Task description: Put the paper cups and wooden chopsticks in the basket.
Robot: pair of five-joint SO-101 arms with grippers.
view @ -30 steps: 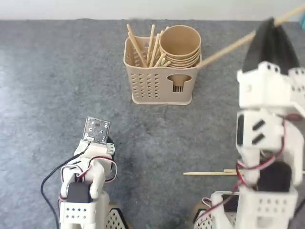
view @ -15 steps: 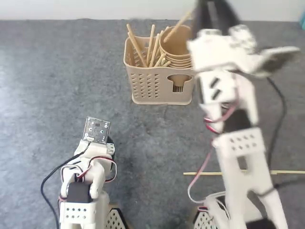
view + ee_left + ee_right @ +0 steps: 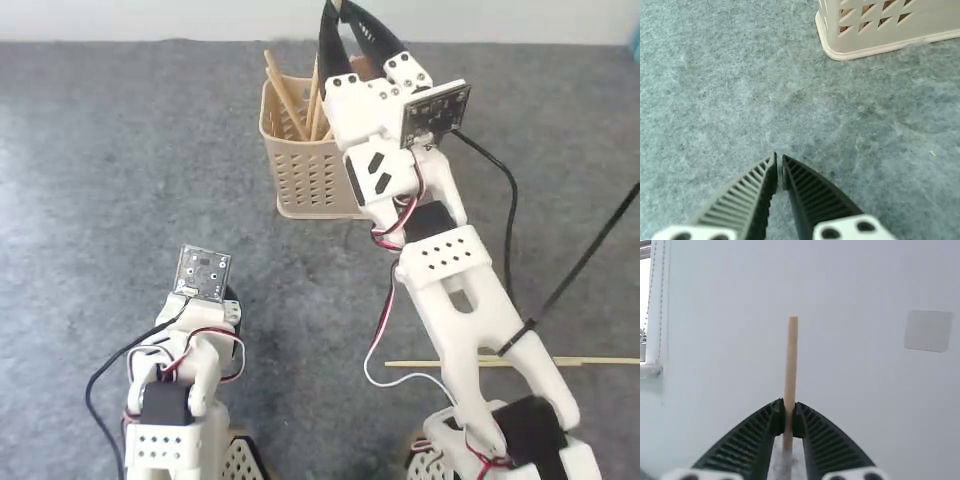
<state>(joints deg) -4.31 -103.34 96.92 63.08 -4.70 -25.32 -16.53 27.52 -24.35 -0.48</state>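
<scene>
A beige slotted basket (image 3: 312,165) stands at the far middle of the grey carpet, with several wooden chopsticks (image 3: 285,95) leaning in it. My right arm stretches over the basket and covers the paper cups inside. Its gripper (image 3: 338,12) is above the basket's far rim, shut on one wooden chopstick (image 3: 790,360) that sticks out past the fingertips (image 3: 776,416). Two more chopsticks lie flat on the carpet near the right arm's base. My left arm (image 3: 185,370) is folded at the near left. Its gripper (image 3: 779,162) is shut with nothing in it, low over bare carpet, well short of the basket (image 3: 880,30).
A black cable (image 3: 590,250) runs slanting across the right side, down to my right arm. Open carpet (image 3: 120,150) spreads left of the basket. A white wall (image 3: 880,405) rises behind the table.
My right arm swung from the table's right side leftward to above the basket, carrying the chopstick with it. The left arm stayed still.
</scene>
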